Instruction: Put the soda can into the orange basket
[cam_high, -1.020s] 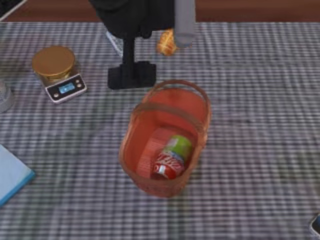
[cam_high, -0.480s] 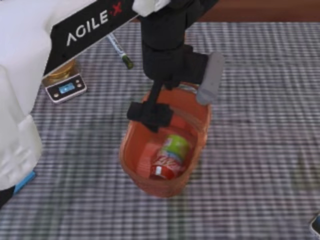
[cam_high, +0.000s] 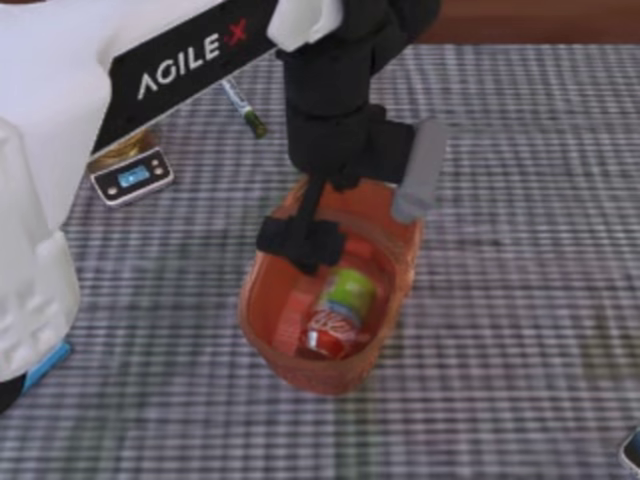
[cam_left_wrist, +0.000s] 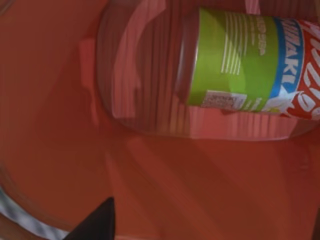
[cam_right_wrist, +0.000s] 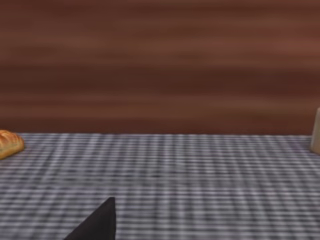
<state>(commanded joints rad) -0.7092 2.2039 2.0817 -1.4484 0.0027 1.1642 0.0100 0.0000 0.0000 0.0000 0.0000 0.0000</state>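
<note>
— Left gripper (cam_high: 300, 243) first: where is it?
— Over the far end of the orange basket (cam_high: 262, 322), down inside the rim, just beside the green end of the soda can (cam_high: 338, 311).
— Fingers spread or pressed together?
— Spread; from above they read as one dark block, but the left wrist view shows two dark finger tips (cam_left_wrist: 97, 225), wide apart.
— Is it holding anything?
— Nothing shows between the fingers. The can lies on its side on the basket floor, red end away from the gripper, green end towards it.
— What sits to the gripper's left?
— A scale (cam_high: 131, 176), partly under the white arm, then a marker pen (cam_high: 243, 106) nearer.
— And the right gripper?
— Out of the top view. Its wrist view shows one dark finger tip (cam_right_wrist: 97, 225) above the checked tablecloth (cam_right_wrist: 200, 190), with a bread roll (cam_right_wrist: 9, 143) well off.
</note>
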